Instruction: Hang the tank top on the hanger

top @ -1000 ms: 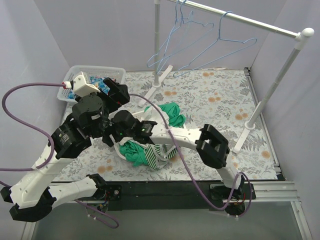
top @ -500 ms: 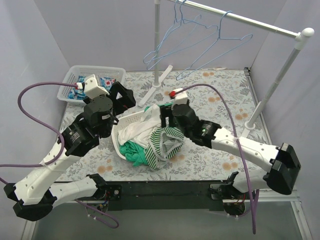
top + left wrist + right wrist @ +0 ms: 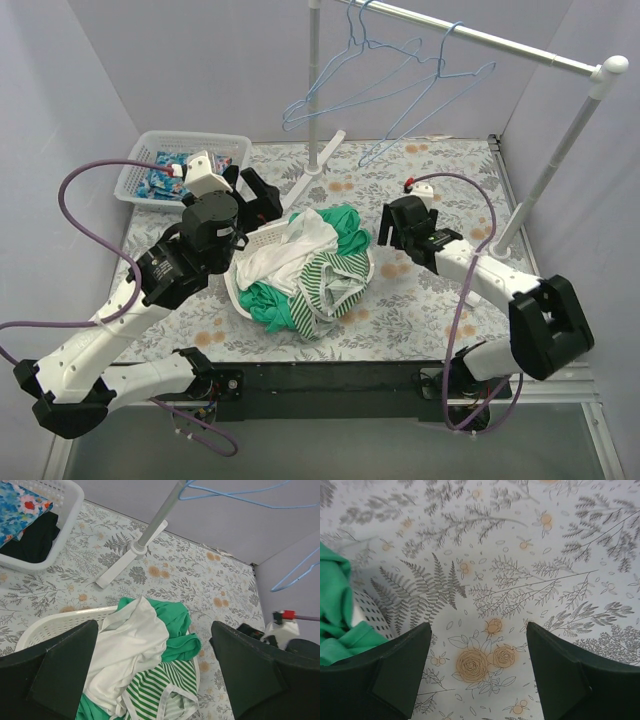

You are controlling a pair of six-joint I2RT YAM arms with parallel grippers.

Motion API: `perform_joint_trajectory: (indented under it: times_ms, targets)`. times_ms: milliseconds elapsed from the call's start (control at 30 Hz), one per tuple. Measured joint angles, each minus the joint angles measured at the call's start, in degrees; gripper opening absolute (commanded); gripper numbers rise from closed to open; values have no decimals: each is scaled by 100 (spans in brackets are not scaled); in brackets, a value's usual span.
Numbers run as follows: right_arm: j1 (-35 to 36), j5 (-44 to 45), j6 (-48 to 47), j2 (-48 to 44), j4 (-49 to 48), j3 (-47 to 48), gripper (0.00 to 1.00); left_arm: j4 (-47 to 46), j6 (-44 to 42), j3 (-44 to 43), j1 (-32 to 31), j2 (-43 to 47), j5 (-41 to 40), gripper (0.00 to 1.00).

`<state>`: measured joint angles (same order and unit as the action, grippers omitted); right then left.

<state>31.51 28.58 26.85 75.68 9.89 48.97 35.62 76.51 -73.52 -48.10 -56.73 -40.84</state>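
The green-and-white striped tank top [image 3: 335,285] lies crumpled on the near right of a white laundry basket [image 3: 262,238], beside a white garment [image 3: 290,248] and a plain green one [image 3: 345,225]. Three light-blue wire hangers [image 3: 340,88] hang on the rail at the back. My left gripper [image 3: 262,198] is open above the basket's far left. In the left wrist view its open jaws [image 3: 160,670] frame the tank top [image 3: 155,692], well above it. My right gripper [image 3: 388,228] is open and empty just right of the basket, over bare cloth [image 3: 477,665].
A second white basket [image 3: 140,165] at the back left holds a blue flowered cloth [image 3: 15,505]. The rack's post and foot [image 3: 315,160] stand behind the laundry basket, and its other foot [image 3: 492,262] stands at the right. A hanger [image 3: 240,492] shows overhead.
My right arm has drawn back from over the basket to its right side. The tank top still lies crumpled on the basket's near right. My left gripper moved slightly right. The hangers sway.
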Motion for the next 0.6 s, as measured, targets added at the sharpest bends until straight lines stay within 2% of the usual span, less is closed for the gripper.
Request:
perform_joint_trajectory:
  times_ms: [133, 300, 467, 600]
  targets:
    - [-33, -396, -20, 938, -79, 9, 79, 0, 52, 61, 0, -11, 131, 98]
    - [186, -721, -50, 1272, -142, 9, 80, 85, 94, 190, 0, -17, 219, 98]
    - [1541, -780, 101, 1290, -197, 214, 80, 164, 120, 192, 0, -15, 199, 98]
    - [2774, -929, 330, 1668, -424, 767, 80, 258, 192, 192, 2, -17, 129, 98]
